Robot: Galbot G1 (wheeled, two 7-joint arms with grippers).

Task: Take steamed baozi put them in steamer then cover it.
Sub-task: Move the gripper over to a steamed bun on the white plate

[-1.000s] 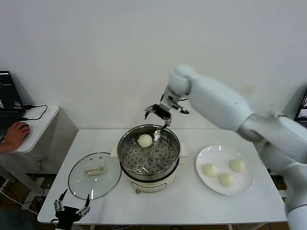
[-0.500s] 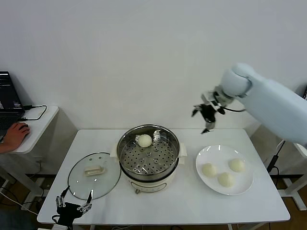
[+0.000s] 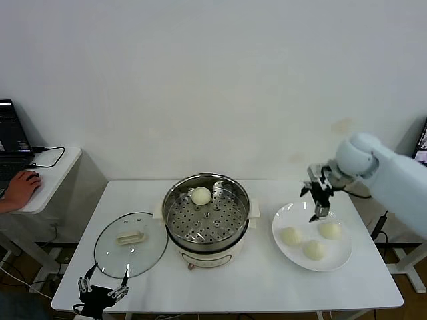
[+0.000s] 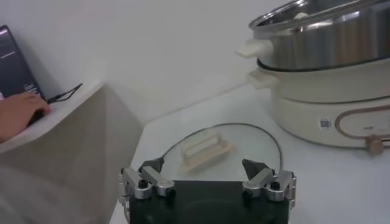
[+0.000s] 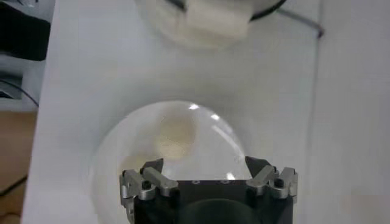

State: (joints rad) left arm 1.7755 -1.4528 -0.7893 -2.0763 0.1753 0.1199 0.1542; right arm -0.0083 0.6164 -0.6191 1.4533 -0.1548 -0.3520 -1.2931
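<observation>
Head view: steamer [image 3: 207,220] at the table's [image 3: 253,287] middle, taken as the landmark. One bun [image 3: 201,195] inside on the perforated tray, toward the far rim. Cover [image 3: 131,243] flat on the table to the steamer's left, handle up, just beside the base. Plate [image 3: 340,261] to the steamer's right, carrying three buns [image 3: 291,236], apart from one another.

Right arm reaching in from the right edge, bent down at the wrist, right gripper [image 3: 317,201] pointing downward above the plate's far rim, well clear of the steamer. Fingers spread wide, pinching nothing. Right wrist view: looking straight down past both fingertips onto the plate, one bun [image 5: 174,137] ahead of the spread jaws, untouched; steamer base [image 5: 210,21] farther off.

Left arm low at the table's near edge, left of the steamer and nearer than the cover. Left gripper [image 3: 101,290] pointing away, fingers spread, holding nothing. Left wrist view: left gripper [image 4: 206,178] level with the tabletop, cover [image 4: 220,151] just past the fingertips, steamer [image 4: 323,73] beyond it.

Side desk [image 3: 50,167] well left of the steamer, with a person's hand [image 3: 20,189] and a laptop [image 3: 12,137] on it.
</observation>
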